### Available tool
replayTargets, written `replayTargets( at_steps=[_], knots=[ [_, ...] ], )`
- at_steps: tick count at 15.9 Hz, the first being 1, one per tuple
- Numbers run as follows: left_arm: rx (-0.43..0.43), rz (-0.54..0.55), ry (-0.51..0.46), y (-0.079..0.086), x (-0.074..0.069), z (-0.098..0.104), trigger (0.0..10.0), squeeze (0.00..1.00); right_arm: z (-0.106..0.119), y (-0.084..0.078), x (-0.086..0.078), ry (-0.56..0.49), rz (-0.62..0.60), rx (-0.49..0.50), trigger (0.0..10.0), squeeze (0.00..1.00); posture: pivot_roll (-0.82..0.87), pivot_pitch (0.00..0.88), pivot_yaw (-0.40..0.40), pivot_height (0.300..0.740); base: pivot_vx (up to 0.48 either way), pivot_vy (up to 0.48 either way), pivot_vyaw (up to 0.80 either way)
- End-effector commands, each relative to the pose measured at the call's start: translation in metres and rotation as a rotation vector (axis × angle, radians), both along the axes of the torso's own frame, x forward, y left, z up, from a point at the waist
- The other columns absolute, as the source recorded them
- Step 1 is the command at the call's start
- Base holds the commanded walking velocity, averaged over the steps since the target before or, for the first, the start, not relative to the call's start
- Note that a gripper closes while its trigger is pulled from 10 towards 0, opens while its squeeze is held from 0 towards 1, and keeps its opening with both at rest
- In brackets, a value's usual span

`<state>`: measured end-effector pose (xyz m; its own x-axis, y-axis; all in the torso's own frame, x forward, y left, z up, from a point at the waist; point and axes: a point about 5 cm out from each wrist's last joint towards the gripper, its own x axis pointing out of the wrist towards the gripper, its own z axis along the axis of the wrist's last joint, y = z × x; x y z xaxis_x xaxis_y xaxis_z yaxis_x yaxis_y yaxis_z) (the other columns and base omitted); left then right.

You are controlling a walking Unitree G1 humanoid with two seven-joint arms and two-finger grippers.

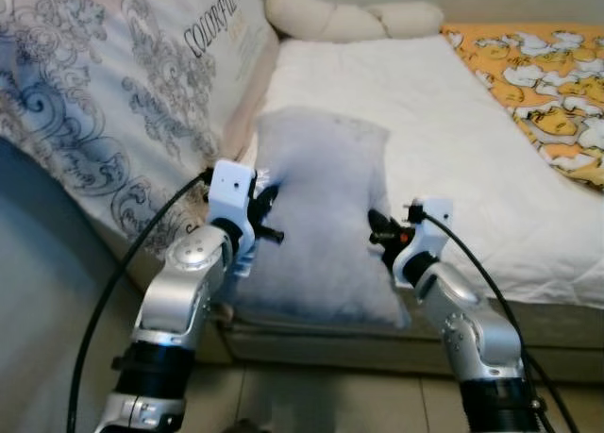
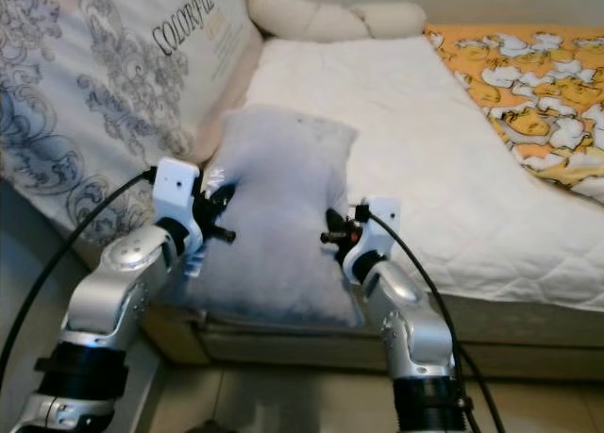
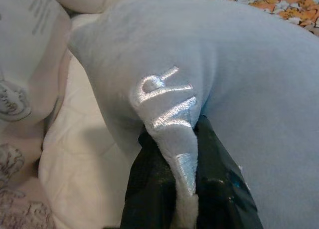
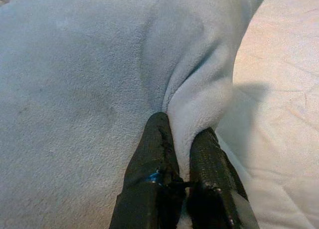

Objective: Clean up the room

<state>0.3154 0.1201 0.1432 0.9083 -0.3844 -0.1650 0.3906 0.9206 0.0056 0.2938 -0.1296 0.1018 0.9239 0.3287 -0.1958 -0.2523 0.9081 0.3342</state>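
I have the pale blue pillow point(image 1: 321, 216) on the near edge of the bed point(image 1: 453, 141), left gripper point(image 3: 172, 189) and right gripper point(image 4: 182, 159) each clenched on a side fold. It looks light, soft and floppy, so I judge these edge pinches the right hold.

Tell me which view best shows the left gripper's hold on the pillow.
Left wrist view: the left gripper is shut on a fold of the pillow bearing silver embroidery, seen close. The eye views show it at the pillow's left edge, fingers small. The right wrist view shows the right gripper pinching the other edge.
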Motion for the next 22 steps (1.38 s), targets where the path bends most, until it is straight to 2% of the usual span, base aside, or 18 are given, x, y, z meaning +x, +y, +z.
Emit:
replayTargets(
  at_steps=[1,6,9,15,22],
  knots=[
    [0.013,0.025,-0.048,0.0083,0.0034,0.0093,10.0,0.00,0.0037,0.0030,0.0024,-0.024,0.007,-0.009,10.0,0.00,-0.08,0.000,0.033,0.740,0.341,0.000,0.00],
    [0.004,0.031,-0.051,0.0068,0.0028,0.0082,10.0,0.00,0.0037,0.0064,0.0050,-0.025,0.037,-0.011,10.0,0.00,-0.07,0.000,0.017,0.740,0.349,0.000,0.00],
    [-0.004,0.045,-0.051,0.0104,0.0018,0.0075,10.0,0.00,-0.0029,0.0058,0.0025,-0.002,0.029,-0.006,10.0,0.00,-0.05,0.000,0.003,0.740,0.360,0.000,0.68],
    [0.006,0.049,-0.059,0.0132,0.0082,0.0095,10.0,0.00,-0.0055,0.0078,0.0026,-0.003,0.052,-0.035,10.0,0.00,-0.08,0.000,0.023,0.740,0.363,0.000,0.00],
    [0.017,0.047,-0.061,0.0142,0.0104,0.0093,10.0,0.00,-0.0048,0.0077,0.0041,-0.004,0.049,-0.018,10.0,0.00,-0.07,0.000,0.022,0.740,0.360,0.000,0.00]
  ],
)
